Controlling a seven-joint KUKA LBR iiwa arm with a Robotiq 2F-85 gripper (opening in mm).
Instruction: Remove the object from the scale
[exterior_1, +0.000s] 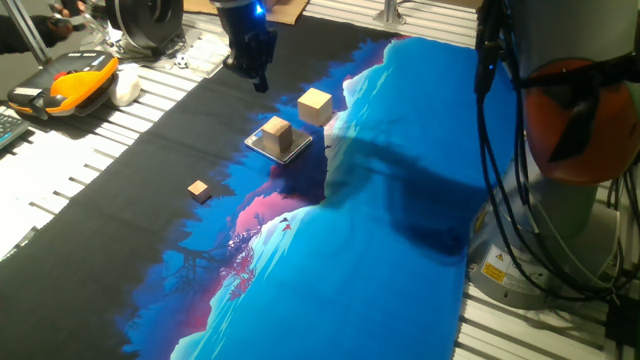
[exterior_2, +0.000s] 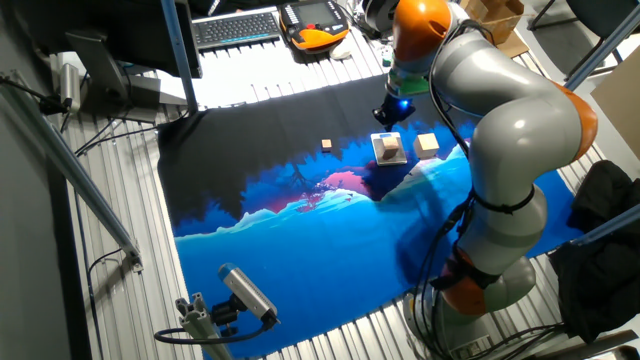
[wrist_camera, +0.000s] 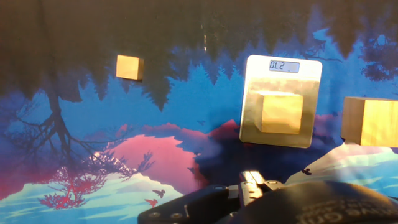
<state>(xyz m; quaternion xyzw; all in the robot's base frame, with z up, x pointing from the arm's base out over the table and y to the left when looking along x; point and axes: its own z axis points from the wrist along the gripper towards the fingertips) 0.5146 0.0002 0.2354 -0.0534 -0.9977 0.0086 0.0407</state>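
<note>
Your cube (exterior_1: 277, 132) sits on the scale (exterior_1: 293, 150), near the middle of the plate; in the hand view the display reads at the plate's far edge. The fingers (exterior_1: 256, 72) hang above the worktop (exterior_1: 400, 250), apart from the scale and holding nothing; they are shut. The larger cube (exterior_1: 315, 105) rests just beside the scale, the small block (exterior_1: 199, 190) well apart.
</note>
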